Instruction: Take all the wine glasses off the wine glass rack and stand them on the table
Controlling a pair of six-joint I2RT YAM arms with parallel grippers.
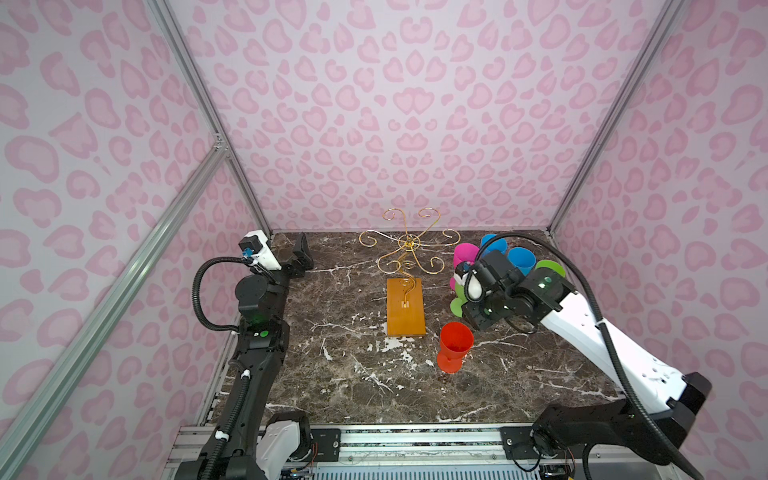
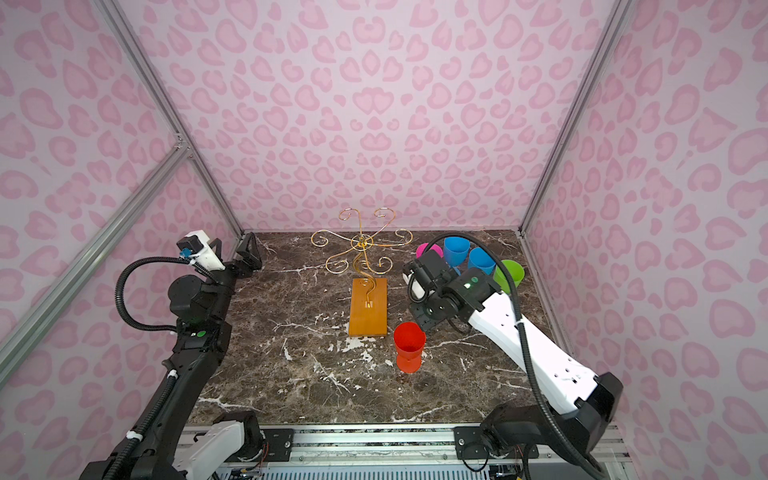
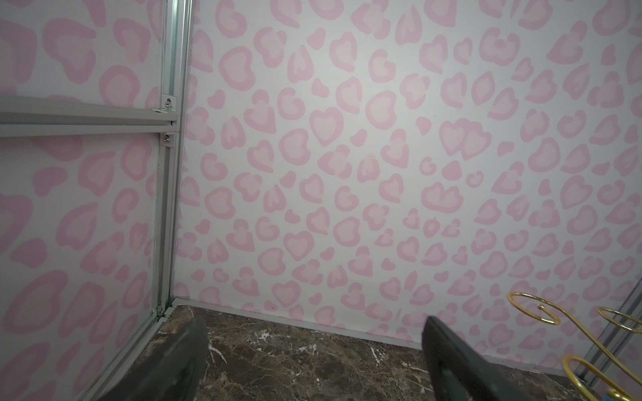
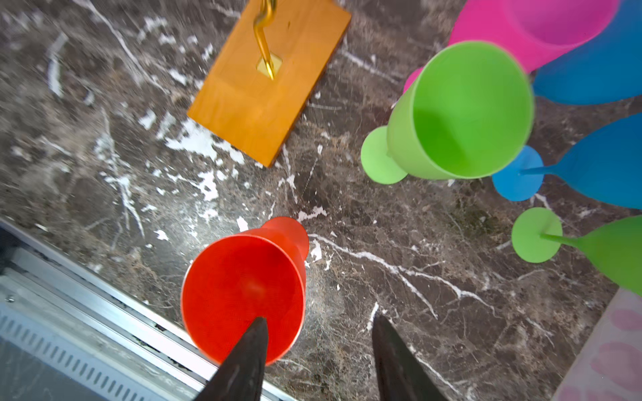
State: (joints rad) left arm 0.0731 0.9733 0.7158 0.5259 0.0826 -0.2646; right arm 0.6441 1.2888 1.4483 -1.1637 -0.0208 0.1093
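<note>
**Red Wine Glass Stood on the Marble, Both Grippers Parted**

The wine glass rack point(image 1: 406, 309) stood mid-table on the marble table point(image 1: 353, 374). Taking the rack's foot as the dial's centre in both top views, the red wine glass point(image 1: 455, 345) stood upright on the marble at four o'clock, just beside the near corner and clear of the gold wire. The right gripper point(image 4: 319, 319) hung close above it, fingers apart with marble and part of the glass in view between them; whether one finger touched the rim could not be told. A pink glass point(image 1: 465, 252), blue glasses point(image 1: 521, 259) and green glasses point(image 4: 462, 111) clustered at two o'clock. The left gripper point(image 3: 314, 319) sat at ten o'clock, fingers wide apart, holding nothing.
</note>
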